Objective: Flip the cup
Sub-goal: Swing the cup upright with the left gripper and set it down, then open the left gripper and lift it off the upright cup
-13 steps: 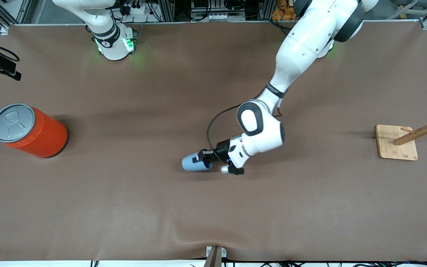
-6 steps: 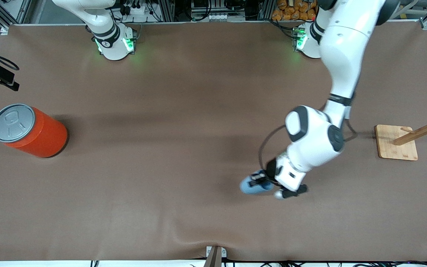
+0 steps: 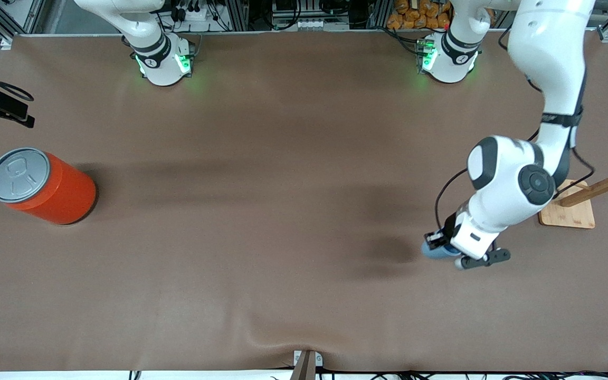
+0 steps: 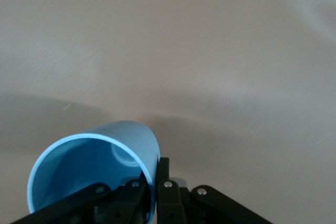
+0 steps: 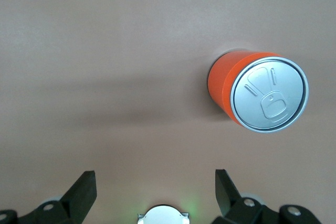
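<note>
The left tool (image 3: 439, 244), pinching the rim of the one light-blue cup (image 3: 435, 250), has carried it toward the left arm's end of the worktop (image 3: 283, 211). One red-orange can (image 3: 45, 186), one cup, one wooden rack (image 3: 589, 198). The right tool (image 5: 155, 192) waits above the can with its fingers spread.

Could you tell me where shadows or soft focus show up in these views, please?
Front view: a dark shadow beside the held small light-blue plastic cup. Left wrist view: the left gripper and cup rim look soft. Right wrist view: the large red-orange can casts a long faint shadow.
</note>
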Controlling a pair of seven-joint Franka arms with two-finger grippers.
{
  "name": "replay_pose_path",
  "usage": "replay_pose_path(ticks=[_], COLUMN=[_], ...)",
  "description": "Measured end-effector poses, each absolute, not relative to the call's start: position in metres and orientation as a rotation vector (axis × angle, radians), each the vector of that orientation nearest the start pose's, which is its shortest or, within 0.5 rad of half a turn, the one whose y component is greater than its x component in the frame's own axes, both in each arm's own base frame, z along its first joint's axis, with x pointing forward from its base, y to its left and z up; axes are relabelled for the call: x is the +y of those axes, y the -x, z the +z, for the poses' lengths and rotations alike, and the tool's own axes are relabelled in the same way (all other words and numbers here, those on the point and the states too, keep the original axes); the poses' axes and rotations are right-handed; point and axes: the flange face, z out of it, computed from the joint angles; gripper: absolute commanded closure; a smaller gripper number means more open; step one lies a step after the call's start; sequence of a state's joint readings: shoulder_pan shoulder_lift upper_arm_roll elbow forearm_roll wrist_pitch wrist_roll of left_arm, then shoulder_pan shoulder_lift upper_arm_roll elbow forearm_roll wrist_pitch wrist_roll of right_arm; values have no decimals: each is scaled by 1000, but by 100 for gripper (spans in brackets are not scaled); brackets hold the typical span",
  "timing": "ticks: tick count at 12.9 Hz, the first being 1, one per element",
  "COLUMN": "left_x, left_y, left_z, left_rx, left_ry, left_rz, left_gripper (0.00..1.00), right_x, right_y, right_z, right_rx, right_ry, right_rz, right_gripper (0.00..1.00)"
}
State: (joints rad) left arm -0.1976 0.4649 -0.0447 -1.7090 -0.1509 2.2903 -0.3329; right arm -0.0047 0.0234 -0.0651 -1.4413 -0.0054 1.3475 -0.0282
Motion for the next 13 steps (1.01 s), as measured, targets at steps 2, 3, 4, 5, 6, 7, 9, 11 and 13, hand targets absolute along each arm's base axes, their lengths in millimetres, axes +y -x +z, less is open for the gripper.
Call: replay_pose_path(ticks=[2, 3, 4, 5, 6, 7, 9, 11, 13], left_x=[-156, -153, -151, -150, -150, -149, -146, -142, -133], left_y=[-633, -623, -616, -609, -604, -601, -600, -605, -614], left_z=[314, 299, 287, 278, 270, 264, 262, 279, 331], left_rx=[-246, -210, -193, -185, -180, -180, -187, -200, -225], left_ry=[3229, 3198, 3179, 3170, 3168, 3168, 3168, 3175, 3184], left_rz=[-30, 10, 41, 59, 60, 58, 51, 0, -74], left_gripper=[100, 98, 92, 80, 36, 0, 0, 0, 0], right_x=[-40, -40, -40, -40, -40, -40, -40, -40, -40], right_y=[-538, -538, -538, -539, -539, -539, -539, -539, -539], right_z=[656, 657, 657, 657, 657, 657, 657, 657, 658], right_rx=[73, 74, 74, 74, 74, 74, 74, 74, 74], right_ry=[3139, 3140, 3140, 3140, 3140, 3140, 3140, 3140, 3141], right_rz=[157, 148, 146, 145, 145, 145, 144, 143, 141], right_gripper=[0, 0, 0, 0, 0, 0, 0, 0, 0])
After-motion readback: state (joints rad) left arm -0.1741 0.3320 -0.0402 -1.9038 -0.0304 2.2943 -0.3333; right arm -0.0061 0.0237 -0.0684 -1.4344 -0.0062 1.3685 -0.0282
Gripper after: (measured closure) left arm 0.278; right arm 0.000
